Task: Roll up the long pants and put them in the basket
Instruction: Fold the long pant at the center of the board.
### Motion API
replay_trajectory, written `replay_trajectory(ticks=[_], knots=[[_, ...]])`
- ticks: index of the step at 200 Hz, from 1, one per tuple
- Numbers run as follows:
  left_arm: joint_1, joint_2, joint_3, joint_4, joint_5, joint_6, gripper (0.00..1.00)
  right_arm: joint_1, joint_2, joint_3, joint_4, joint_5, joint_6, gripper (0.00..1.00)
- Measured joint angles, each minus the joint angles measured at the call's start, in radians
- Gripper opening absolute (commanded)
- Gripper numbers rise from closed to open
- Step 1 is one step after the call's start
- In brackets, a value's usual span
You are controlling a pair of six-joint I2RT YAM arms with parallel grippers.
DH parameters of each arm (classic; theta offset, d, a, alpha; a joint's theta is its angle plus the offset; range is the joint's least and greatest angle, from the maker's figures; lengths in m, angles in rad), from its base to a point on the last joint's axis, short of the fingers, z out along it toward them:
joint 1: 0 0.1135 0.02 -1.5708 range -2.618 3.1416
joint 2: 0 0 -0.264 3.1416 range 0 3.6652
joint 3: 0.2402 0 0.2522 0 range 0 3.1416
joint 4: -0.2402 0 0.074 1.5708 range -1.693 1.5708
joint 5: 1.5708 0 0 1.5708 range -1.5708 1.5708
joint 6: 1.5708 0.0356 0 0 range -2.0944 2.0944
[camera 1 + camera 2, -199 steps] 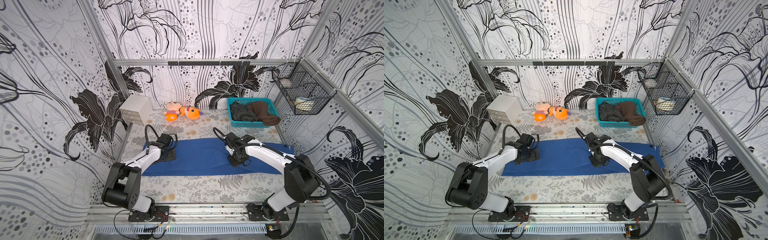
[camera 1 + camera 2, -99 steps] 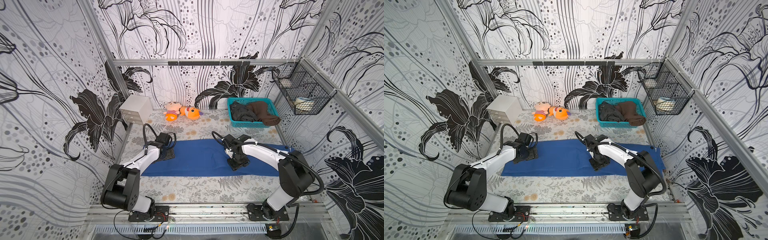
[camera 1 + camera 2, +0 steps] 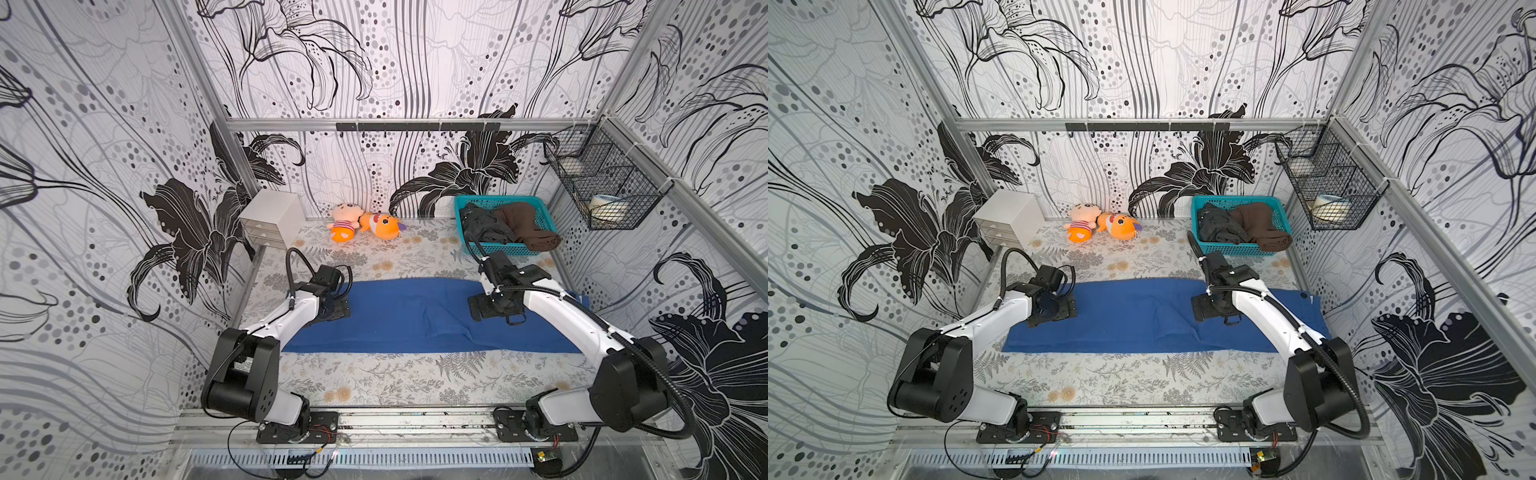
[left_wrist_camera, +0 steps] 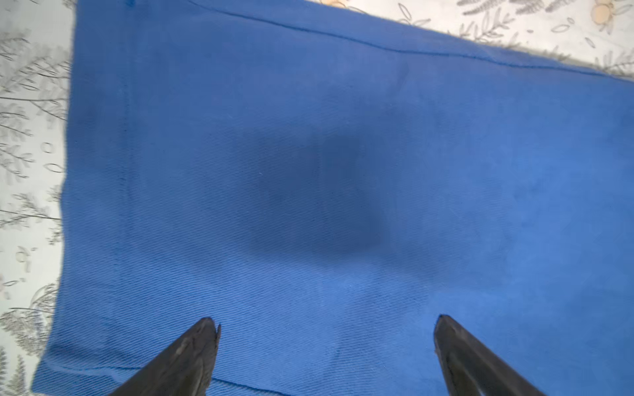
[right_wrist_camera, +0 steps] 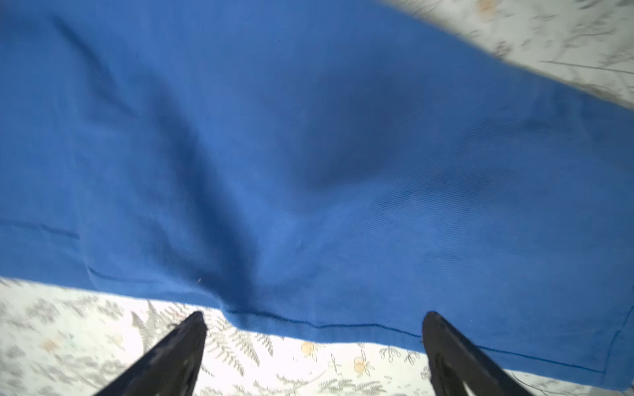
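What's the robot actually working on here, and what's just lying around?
In the job:
- long pants, spread flat
- left gripper and right gripper, both open at the pants

Just lying about:
- plush doll
- orange plush toy
- white drawer box
- teal basket holding a dark grey garment and a brown garment
- wire basket on the wall

One long pants (image 3: pixel 395 320); two plush toys (image 3: pixel 384 227)

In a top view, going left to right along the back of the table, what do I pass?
Drawer box → doll → orange plush → teal basket → wire basket, which hangs on the side wall.
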Motion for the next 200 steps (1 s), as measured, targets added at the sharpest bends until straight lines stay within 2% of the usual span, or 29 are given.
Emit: replay_trajectory(ticks=[19, 43, 63, 125, 177, 200], knots=[[-0.054, 0.0, -0.004, 0.01, 0.012, -0.003, 0.99, -0.005, 0.042, -0.002, 0.035, -0.027, 0.016, 1.0], [-0.187, 0.008, 0.0, 0.002, -0.014, -0.009, 1.0, -0.004, 0.109, -0.006, 0.088, -0.068, 0.04, 1.0], [-0.262, 0.047, 0.014, -0.017, -0.042, -0.018, 0.97, -0.004, 0.15, -0.007, 0.122, -0.089, 0.051, 0.99], [-0.276, 0.08, 0.003, -0.051, -0.078, -0.067, 0.97, -0.004, 0.187, -0.008, 0.155, -0.115, 0.057, 1.0], [-0.377, -0.027, -0.019, -0.1, -0.078, -0.137, 0.95, -0.004, 0.187, -0.008, 0.171, -0.13, 0.057, 1.0], [-0.384, -0.051, -0.055, -0.108, -0.079, -0.17, 0.94, -0.005, 0.187, -0.008, 0.174, -0.134, 0.057, 0.99]])
